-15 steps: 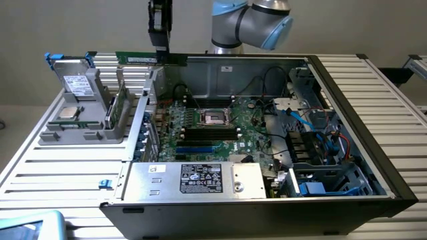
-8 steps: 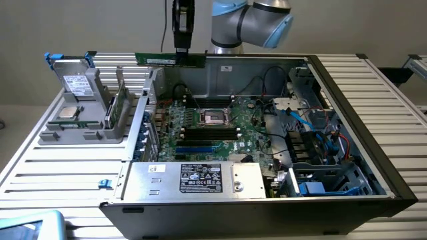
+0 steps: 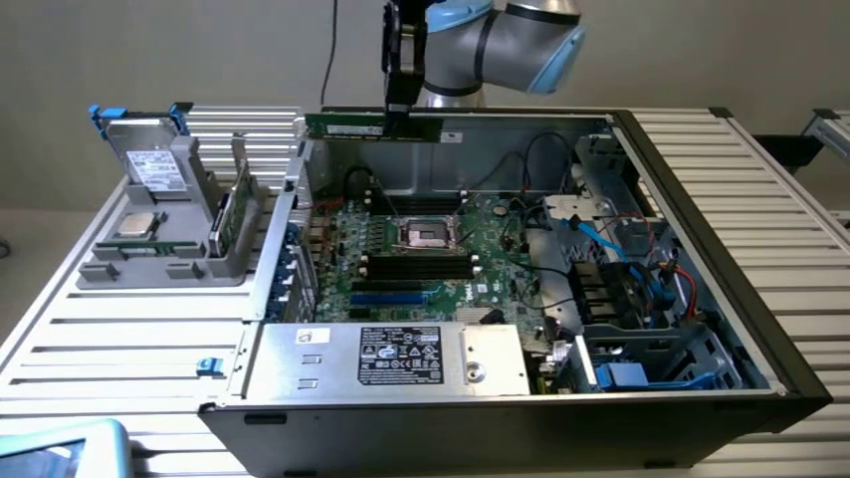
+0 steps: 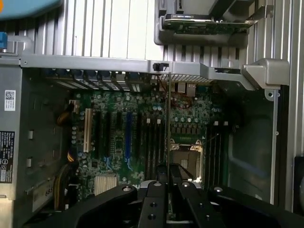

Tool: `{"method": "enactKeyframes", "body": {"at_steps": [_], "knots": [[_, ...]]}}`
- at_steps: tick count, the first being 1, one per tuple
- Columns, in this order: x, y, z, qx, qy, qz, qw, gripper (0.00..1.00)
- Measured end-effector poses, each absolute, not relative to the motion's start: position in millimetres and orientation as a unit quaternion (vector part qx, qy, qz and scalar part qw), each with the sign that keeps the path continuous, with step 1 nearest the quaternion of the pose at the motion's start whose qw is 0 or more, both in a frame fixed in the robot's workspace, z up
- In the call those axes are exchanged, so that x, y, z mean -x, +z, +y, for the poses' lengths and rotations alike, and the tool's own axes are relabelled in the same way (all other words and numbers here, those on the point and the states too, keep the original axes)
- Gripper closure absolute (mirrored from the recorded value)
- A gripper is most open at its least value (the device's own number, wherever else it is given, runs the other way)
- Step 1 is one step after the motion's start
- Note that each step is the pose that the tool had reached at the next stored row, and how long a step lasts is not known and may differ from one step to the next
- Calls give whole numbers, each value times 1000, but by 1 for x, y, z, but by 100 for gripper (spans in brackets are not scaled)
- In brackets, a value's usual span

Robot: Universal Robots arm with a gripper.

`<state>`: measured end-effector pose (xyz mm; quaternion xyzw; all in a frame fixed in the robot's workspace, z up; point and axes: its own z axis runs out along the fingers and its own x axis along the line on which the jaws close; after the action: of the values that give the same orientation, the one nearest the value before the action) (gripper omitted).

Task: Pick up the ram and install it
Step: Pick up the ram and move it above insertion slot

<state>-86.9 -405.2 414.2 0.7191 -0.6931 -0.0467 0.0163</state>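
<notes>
- ram (image 3: pixel 348 126): clamped flat-on between the closed jaws of the gripper (image 3: pixel 400 112), long side level, over the motherboard in the open computer case (image 3: pixel 691 199); the wrist view sees it edge-on (image 4: pixel 169 118).
- exterior view's left: grey holder (image 3: pixel 159 264) with a silver processor chip (image 3: pixel 137 223) and an upright expansion card (image 3: pixel 235 214).
- middle: motherboard (image 3: pixel 398 284) with its processor socket (image 3: pixel 428 234), beneath the stick.
- right: blue cables (image 3: pixel 604 239).
</notes>
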Motion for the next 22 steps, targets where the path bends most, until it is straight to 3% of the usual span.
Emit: {"method": "enactKeyframes", "body": {"at_steps": [10,16,22], "knots": [[73,409,-405,-717,-31,-696,7,86],[70,406,-405,-714,-14,-699,17,86],[62,396,-405,-709,-13,-705,17,86]]}}
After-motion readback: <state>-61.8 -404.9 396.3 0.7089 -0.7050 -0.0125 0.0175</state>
